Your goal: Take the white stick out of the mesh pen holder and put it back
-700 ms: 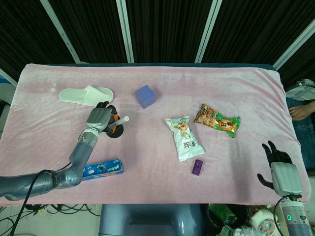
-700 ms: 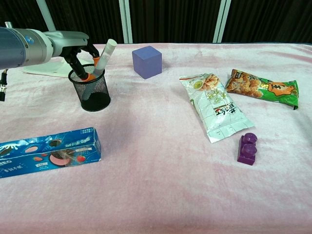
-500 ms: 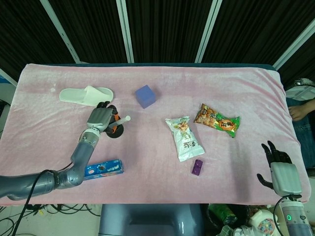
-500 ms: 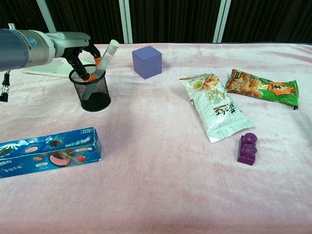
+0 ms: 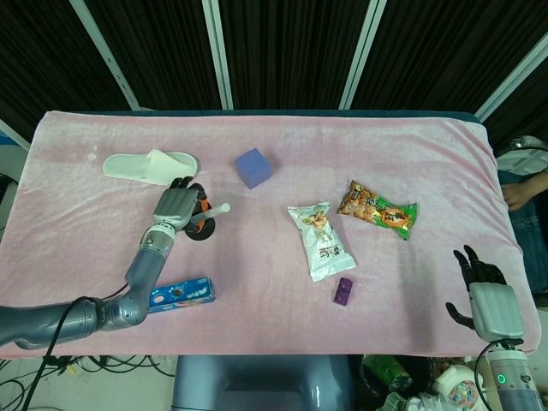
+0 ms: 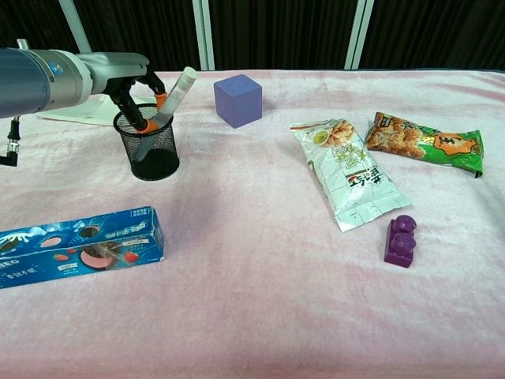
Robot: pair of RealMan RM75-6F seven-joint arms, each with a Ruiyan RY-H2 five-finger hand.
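A black mesh pen holder (image 6: 151, 151) stands upright on the pink cloth at the left, also seen in the head view as the pen holder (image 5: 202, 229). The white stick (image 6: 177, 93) leans up and to the right out of its mouth, its lower end still inside the rim. My left hand (image 6: 130, 75) hovers over the holder and pinches the stick low down between orange-tipped fingers (image 6: 161, 100). In the head view the left hand (image 5: 175, 205) covers most of the holder, with the stick (image 5: 219, 208) poking out to the right. My right hand (image 5: 485, 296) hangs over the table's front right corner, fingers spread, holding nothing.
A blue biscuit box (image 6: 79, 245) lies in front of the holder. A white slipper (image 5: 148, 165) lies behind it and a purple cube (image 6: 237, 99) to its right. Two snack bags (image 6: 349, 175) (image 6: 426, 143) and a small purple block (image 6: 400, 242) lie at the right.
My left hand has barely moved; the white stick leans a little more. The holder and my right hand stay put.
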